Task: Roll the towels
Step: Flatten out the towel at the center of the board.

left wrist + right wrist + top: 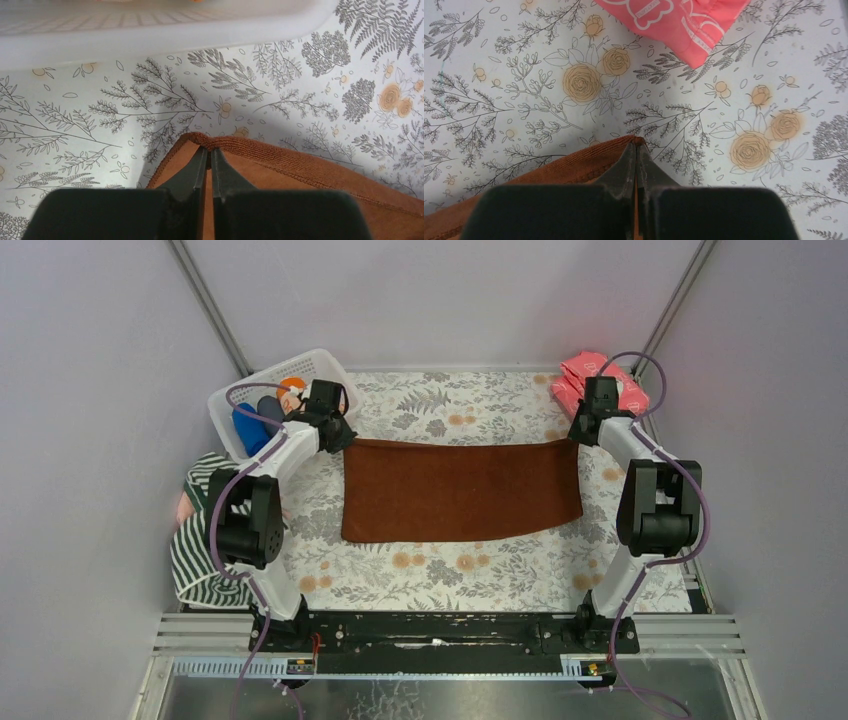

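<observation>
Closest to each wrist lens, my black fingers [192,172] are clenched on the rust-brown towel [460,490]: my left gripper [210,150] pinches its far left corner, my right gripper [638,144] its far right corner. From above, the floral table cover [450,575] spreads widest. The brown towel lies across its middle as one long flat rectangle, unrolled, its far edge stretched between my two grips. The overhead view shows the white basket [262,380] at the far left with coloured things inside, and the striped towel [195,550] heaped off the table's left edge. My wrist views alone show the brown towel's ribbed weave and stitched hem. Beyond my right grip lies a coral-pink bundle [684,20], possibly cloth.
</observation>
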Motion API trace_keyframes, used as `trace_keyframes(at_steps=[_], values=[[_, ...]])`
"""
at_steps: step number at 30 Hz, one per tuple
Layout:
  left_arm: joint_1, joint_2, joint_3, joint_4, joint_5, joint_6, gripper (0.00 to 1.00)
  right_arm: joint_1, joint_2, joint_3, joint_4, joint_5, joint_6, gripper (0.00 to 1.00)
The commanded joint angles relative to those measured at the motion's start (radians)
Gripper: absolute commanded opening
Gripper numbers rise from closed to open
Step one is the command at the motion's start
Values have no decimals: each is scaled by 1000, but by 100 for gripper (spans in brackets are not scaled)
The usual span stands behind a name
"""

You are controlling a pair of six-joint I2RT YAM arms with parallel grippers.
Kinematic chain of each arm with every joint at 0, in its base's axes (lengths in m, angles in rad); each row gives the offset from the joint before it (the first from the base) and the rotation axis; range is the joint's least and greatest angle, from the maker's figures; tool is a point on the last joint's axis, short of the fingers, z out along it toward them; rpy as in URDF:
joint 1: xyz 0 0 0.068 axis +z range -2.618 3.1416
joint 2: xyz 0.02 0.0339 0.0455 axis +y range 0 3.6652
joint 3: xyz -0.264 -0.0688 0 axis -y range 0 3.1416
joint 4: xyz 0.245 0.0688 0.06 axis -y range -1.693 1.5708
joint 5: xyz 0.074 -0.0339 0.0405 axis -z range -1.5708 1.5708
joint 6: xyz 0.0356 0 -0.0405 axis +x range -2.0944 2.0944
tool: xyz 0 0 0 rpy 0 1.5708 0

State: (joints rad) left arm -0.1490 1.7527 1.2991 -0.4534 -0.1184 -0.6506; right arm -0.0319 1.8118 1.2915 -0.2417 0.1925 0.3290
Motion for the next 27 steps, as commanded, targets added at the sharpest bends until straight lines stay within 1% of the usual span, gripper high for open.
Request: trace_keyframes(at_steps=[1, 4, 6, 8, 11, 13, 18, 22, 27], values=[[32, 16, 36, 68, 12, 20, 0, -16, 3, 76, 4, -44, -3, 0], [32, 9, 43, 72, 46, 26, 0, -17, -13, 79, -14, -47, 1, 0], [36, 1, 68, 57, 27, 36, 0, -19, -23, 94, 5, -63, 6, 0], [49, -10, 102, 17, 13, 36, 0, -18, -13, 150, -3, -99, 11, 0], [55, -70, 93, 15, 17, 35, 0, -19, -3, 234, -62, -156, 14, 0], [55, -121, 68, 14, 26, 35, 0, -19, -40, 230, -88, -173, 18, 0], [55, -301, -35, -14, 53, 22, 0, -19, -266, 74, -91, -219, 30, 0], [55, -515, -125, -55, 65, 9, 0, -19, -443, -36, -149, -257, 40, 0], [56, -780, -199, -157, 59, 4, 0, -19, -682, -134, -230, -297, 37, 0]])
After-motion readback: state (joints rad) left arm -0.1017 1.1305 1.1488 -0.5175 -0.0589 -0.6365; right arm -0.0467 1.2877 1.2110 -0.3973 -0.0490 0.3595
